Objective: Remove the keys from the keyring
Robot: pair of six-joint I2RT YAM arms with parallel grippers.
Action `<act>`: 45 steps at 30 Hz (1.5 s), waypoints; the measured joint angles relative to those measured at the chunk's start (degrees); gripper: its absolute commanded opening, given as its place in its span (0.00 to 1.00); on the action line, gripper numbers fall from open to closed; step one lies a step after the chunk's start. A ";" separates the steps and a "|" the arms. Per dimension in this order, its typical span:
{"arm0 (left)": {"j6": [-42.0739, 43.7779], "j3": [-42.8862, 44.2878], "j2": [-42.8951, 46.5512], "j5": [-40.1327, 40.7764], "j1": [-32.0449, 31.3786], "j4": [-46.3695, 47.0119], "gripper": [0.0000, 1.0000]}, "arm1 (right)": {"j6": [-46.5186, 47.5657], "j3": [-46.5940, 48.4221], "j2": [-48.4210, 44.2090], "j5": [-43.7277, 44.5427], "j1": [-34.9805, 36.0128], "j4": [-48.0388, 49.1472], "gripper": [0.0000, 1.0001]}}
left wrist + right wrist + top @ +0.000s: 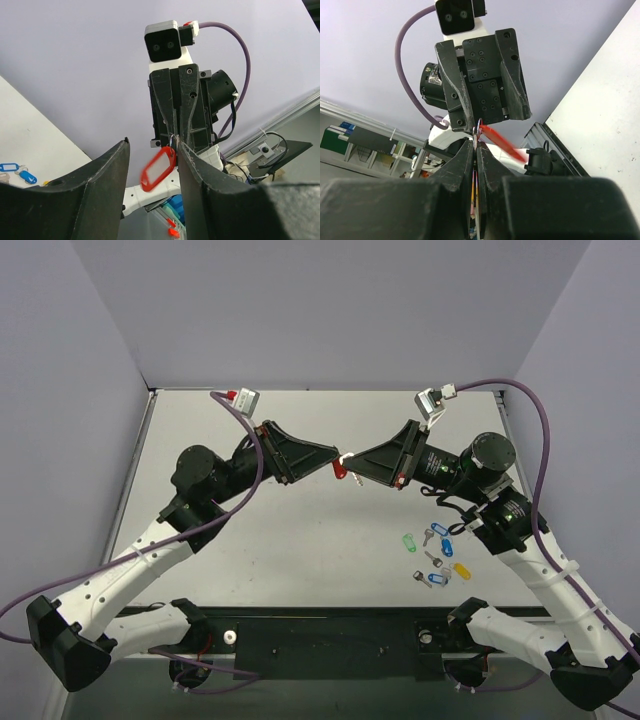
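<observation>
The keyring's red tag (338,471) hangs in the air between the two grippers above the middle of the table. In the left wrist view the red tag (158,169) dangles, blurred, from its thin metal ring (172,140). My right gripper (475,142) is shut on that ring (478,128), and the tag (501,143) swings off to the left. My left gripper (152,146) is open with the tag between its fingers; its right finger (200,180) is next to the ring. I can make out the key in the top view; it hangs beside the tag at the right fingers.
Loose tags and keys lie on the table at the right front: a green tag (407,541), a blue tag (441,533), a yellow tag (461,569) and another blue tag (433,580). Blue tags (11,167) also show in the left wrist view.
</observation>
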State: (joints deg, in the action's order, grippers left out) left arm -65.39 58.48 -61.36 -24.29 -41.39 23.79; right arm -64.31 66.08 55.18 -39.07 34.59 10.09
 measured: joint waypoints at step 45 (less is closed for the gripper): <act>0.57 2.71 -1.36 -1.55 -1.44 0.39 0.00 | 1.60 0.00 0.48 -0.17 0.33 -0.37 0.00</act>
State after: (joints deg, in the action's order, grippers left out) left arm -64.82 61.19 -62.72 -25.85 -42.83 24.18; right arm -62.72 66.08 55.66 -39.24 34.92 9.72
